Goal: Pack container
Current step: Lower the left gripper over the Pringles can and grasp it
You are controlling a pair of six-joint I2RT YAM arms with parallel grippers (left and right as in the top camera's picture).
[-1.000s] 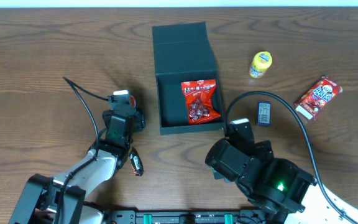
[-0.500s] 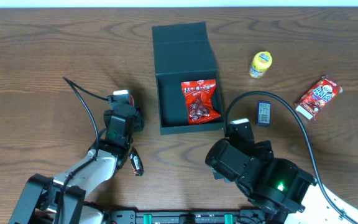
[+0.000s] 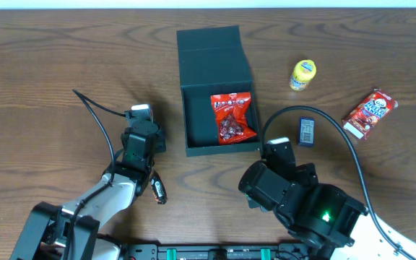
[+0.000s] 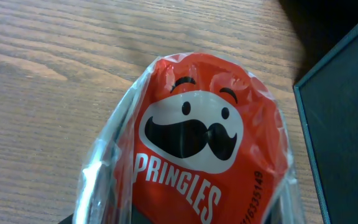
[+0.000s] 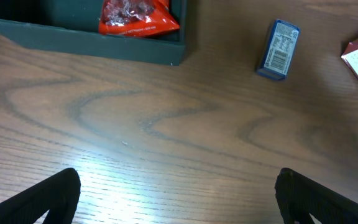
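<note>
Has narrowed the left claw point(image 3: 142, 121) over the past second around a red Pringles packet point(image 4: 197, 149), though cannot tell whether actually clamped, with fingers hidden; looks like the pickup starting. Places the container point(image 3: 219, 149) just right of that claw, standing open, its wall edge close, with bare bench point(image 3: 49, 79) left and ahead. Holds the right claw point(image 5: 179, 198) spread wide, empty.

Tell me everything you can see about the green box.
The box is dark teal-green, squarish and matte, and looks like cardboard. It sits upright on the wooden table, with its hinged lid open at the far side. Inside, a red snack bag lies flat in the right half; the rest of the floor is bare.
</note>
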